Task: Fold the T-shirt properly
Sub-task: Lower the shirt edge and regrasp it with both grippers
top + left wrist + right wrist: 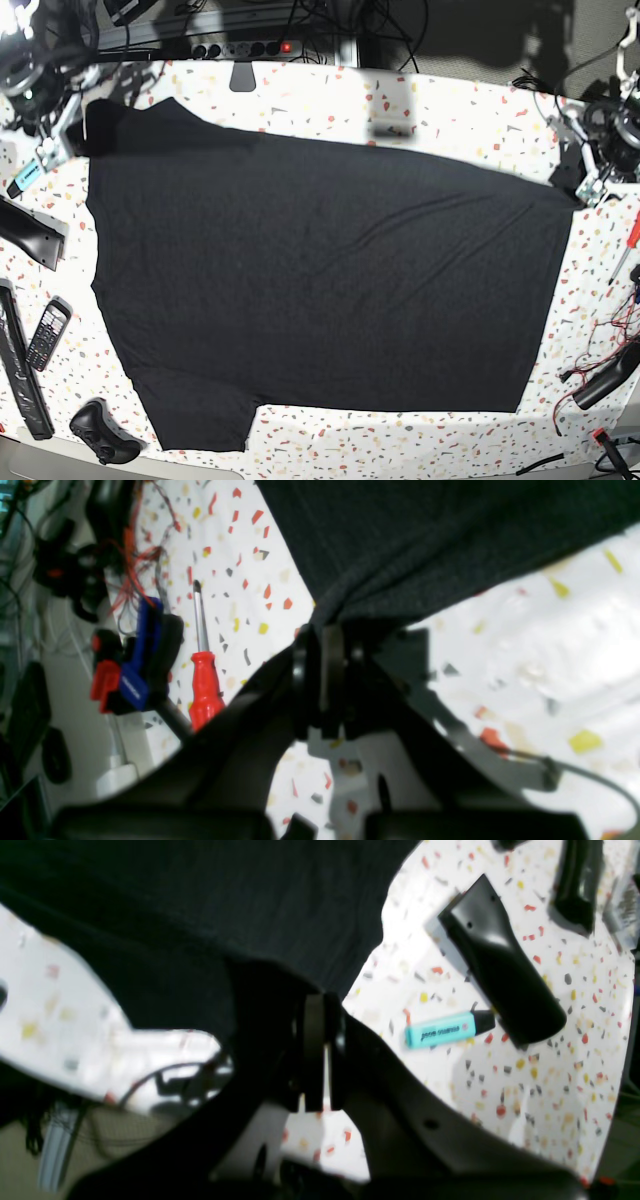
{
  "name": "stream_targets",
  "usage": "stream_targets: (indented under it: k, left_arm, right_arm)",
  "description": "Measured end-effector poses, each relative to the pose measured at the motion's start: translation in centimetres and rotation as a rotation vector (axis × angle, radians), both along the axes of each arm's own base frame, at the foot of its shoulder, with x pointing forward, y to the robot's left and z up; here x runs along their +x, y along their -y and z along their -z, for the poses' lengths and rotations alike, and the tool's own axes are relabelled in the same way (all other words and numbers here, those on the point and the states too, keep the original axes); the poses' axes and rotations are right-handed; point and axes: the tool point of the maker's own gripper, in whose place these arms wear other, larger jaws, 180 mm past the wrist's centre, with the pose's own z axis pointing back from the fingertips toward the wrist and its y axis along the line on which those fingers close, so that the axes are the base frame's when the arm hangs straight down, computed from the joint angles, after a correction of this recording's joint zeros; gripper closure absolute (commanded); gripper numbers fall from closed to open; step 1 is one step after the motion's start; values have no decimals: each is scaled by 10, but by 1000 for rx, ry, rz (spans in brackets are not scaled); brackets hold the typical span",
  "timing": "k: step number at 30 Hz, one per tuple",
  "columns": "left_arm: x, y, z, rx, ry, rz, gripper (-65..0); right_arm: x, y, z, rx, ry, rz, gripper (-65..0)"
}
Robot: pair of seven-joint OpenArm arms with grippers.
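The black T-shirt lies spread almost flat over the speckled table, plain side up. In the base view my left gripper is at the shirt's far right corner. The left wrist view shows that gripper shut on a bunched edge of the T-shirt, lifted a little off the table. My right gripper is at the shirt's upper left corner in the base view. In the right wrist view it is shut on the T-shirt, whose cloth drapes away from the jaws.
A red screwdriver and a blue-and-red tool lie beside my left gripper. A teal highlighter and a black handle-shaped piece lie near my right one. A handset, a black controller and a power strip ring the table.
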Motion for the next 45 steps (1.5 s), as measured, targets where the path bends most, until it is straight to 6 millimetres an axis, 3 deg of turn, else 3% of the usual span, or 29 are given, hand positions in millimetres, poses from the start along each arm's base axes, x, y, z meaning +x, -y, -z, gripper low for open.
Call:
stream_targets:
  k: [5,11,18,21,30,39,45]
  left_arm:
    - [5,-8,25,-42,-49,-56,0]
    - [32,-8,9,-62,14,-50,0]
    - [40,-21,21,-83,2,-88,0]
    - [40,-25,29,-90,-17,-106,0]
    - [34,-15,38,-78,-97,-23,0]
    - [36,-24,30,-66,-91,-19,0]
    - [39,-21,27,-78,-71,-5,0]
  right_arm:
    - [27,0,3,35,44,7,0]
    - [45,-7,27,68,15,-1,0]
    - [67,-13,42,89,2,-11,0]
    - [75,-11,45,81,-1,-6,0]
    - [96,10,52,95,7,64,0]
    - [111,32,56,86,9,132,0]
    - [113,34,56,87,10,138,0]
